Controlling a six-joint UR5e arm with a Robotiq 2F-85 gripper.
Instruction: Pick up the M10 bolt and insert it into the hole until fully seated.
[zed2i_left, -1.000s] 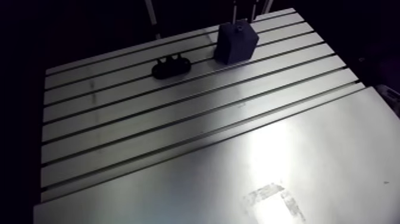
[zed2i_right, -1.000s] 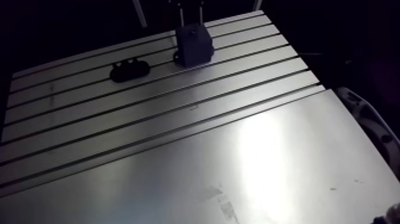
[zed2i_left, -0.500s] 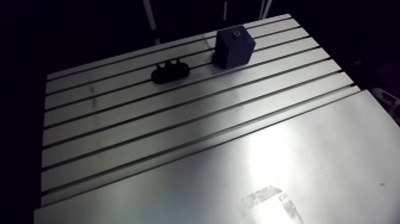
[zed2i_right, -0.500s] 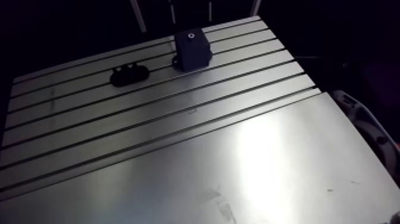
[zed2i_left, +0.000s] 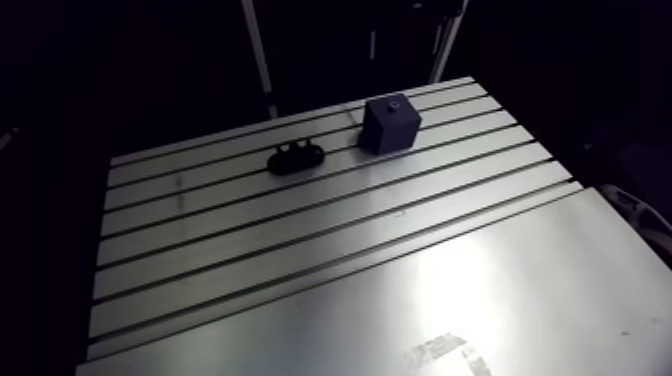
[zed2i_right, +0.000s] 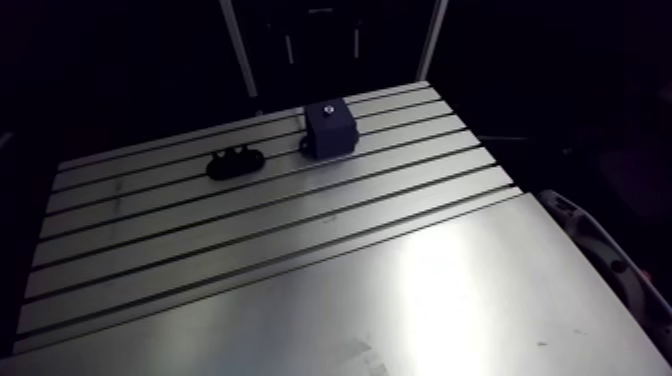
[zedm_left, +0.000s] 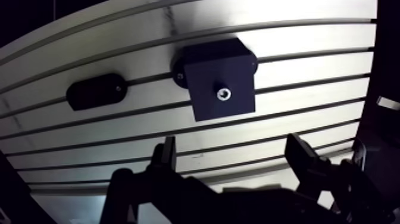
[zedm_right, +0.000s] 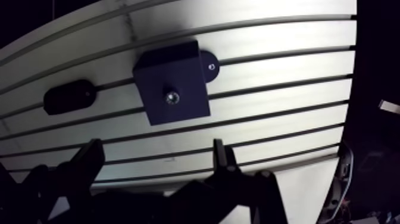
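Observation:
A dark blue block (zedm_left: 220, 77) stands on the slotted table (zedm_left: 309, 65), fixed by a small foot with a screw (zedm_right: 209, 64). The M10 bolt's shiny head (zedm_left: 224, 93) stands up above the hole on the block's top face. In the arm view the block (zed2i_left: 390, 122) is near the table's far edge, and the bolt head (zed2i_left: 394, 106) shows as a small dot on top. My gripper (zedm_left: 232, 146) hangs above the block, a little to the near side, fingers (zedm_left: 168, 152) wide apart with nothing between them.
A black oval holder (zed2i_left: 295, 156) lies on the table beside the block, a short way off. A smooth metal plate (zed2i_left: 480, 300) covers the near half of the table. A white object (zed2i_right: 600, 250) lies off the table's right edge.
The gripper has let go of the bolt, opened wide and lifted off the block. The bolt stays in the hole. The arm camera has pulled back, so the table looks smaller.

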